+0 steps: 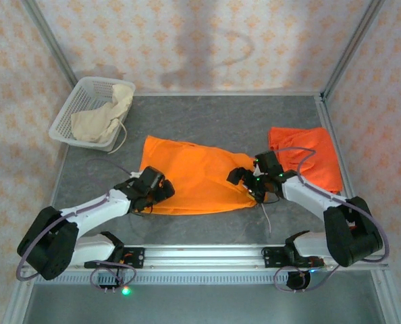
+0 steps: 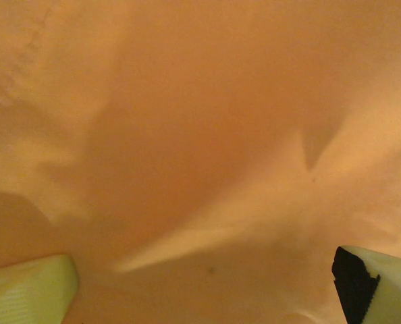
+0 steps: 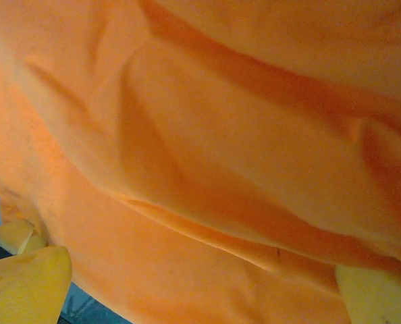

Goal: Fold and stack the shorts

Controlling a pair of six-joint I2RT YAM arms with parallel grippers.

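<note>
One pair of orange shorts [image 1: 194,175] lies spread flat at the middle of the table. A second orange pair [image 1: 307,156] lies folded at the right. The cream shorts [image 1: 102,118] sit bunched in the white basket. My left gripper [image 1: 156,190] rests open over the spread pair's lower left corner. In the left wrist view the orange cloth [image 2: 200,148] lies close under the gripper [image 2: 204,290], between its wide-apart fingertips [image 2: 32,290]. My right gripper [image 1: 244,179] stands open over the right edge of the same pair. There, creased orange cloth [image 3: 221,155] lies under the gripper [image 3: 200,290].
The white mesh basket [image 1: 64,121] stands at the back left corner, a drawstring hanging over its rim. Grey table [image 1: 227,121] shows behind the shorts. Metal frame posts and patterned walls close in the sides and back.
</note>
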